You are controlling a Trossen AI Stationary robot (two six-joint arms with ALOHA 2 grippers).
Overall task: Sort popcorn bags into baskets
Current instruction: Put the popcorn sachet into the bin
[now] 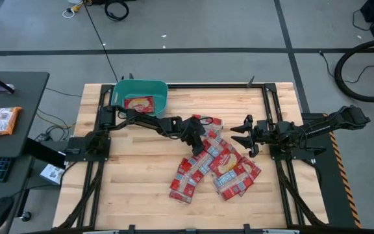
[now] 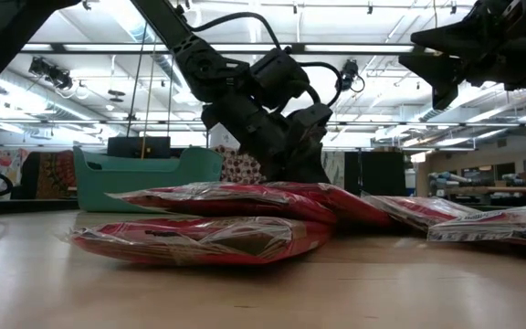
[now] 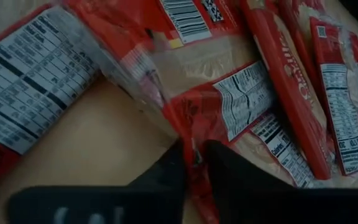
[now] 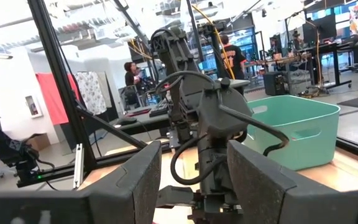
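Several red popcorn bags (image 1: 223, 166) lie overlapping in a pile on the wooden table right of centre; in the low view (image 2: 217, 238) they lie flat. One more bag (image 1: 139, 103) lies inside the teal basket (image 1: 164, 91) at the far left, which also shows in the low view (image 2: 144, 178). My left gripper (image 1: 198, 144) is down at the pile's far left side, shut on a bag. My right gripper (image 1: 244, 135) hangs open above the table, right of the pile, raised (image 2: 446, 73) and touching nothing. My left gripper (image 3: 196, 163) pinches the red edge (image 3: 194, 146) of one popcorn bag between its two fingers, beside the bag's white nutrition label. It comes from above, pointing down. The bag lies in the pile among the others.
Black frame rails (image 1: 274, 117) run along the table's left, right and far sides. A dark side desk (image 1: 18, 97) with a keyboard and a snack packet stands left of the table. Bare wood (image 1: 135, 182) lies near left. People (image 4: 232, 56) stand far behind.
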